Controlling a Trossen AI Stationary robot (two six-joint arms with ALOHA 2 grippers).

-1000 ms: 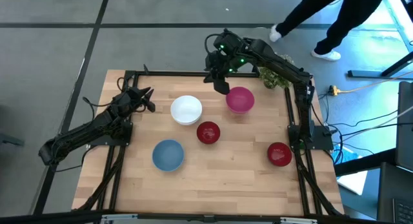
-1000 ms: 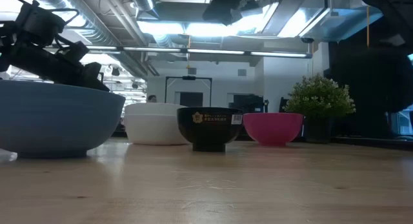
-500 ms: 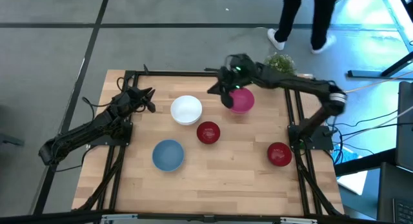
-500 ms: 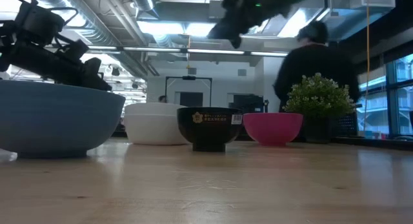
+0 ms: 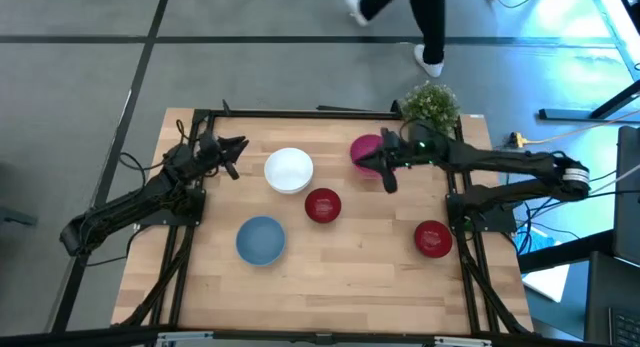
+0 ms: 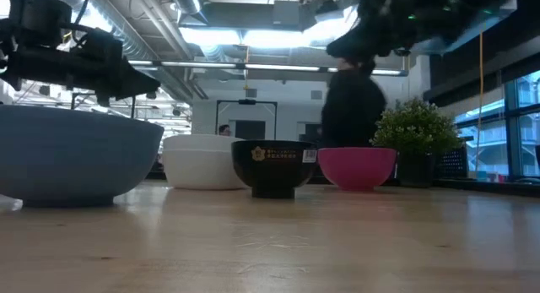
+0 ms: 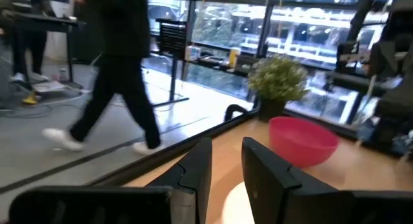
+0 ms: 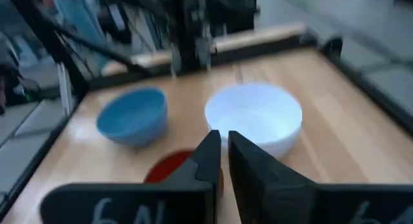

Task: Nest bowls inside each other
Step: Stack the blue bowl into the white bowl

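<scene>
Six bowls rest on their bases on the wooden table: two white bowls point(image 5: 288, 170), a magenta bowl point(image 5: 365, 149), a blue bowl point(image 5: 261, 239) and two dark red bowls point(image 5: 322, 205) point(image 5: 433, 238). The two white bowls are stacked one in the other. My right gripper point(image 5: 386, 179) hangs well above the table over the magenta bowl's near right rim, fingers shut. It stays high in the low view point(image 6: 346, 46), above the magenta bowl point(image 6: 356, 168). My left gripper point(image 5: 236, 147) waits left of the white bowls, fingers slightly apart point(image 7: 226, 161).
A small green potted plant point(image 5: 432, 102) stands at the far right corner, just behind the magenta bowl. A black frame point(image 5: 300, 114) runs along the table's far and side edges. A person's legs point(image 5: 425, 22) pass on the floor beyond the far edge.
My right gripper has swung from the far edge toward the table's right and near side, across the magenta bowl, with the arm stretching out level. My left gripper has tipped up to about level. The person behind the table has walked toward the left. No bowl has moved.
</scene>
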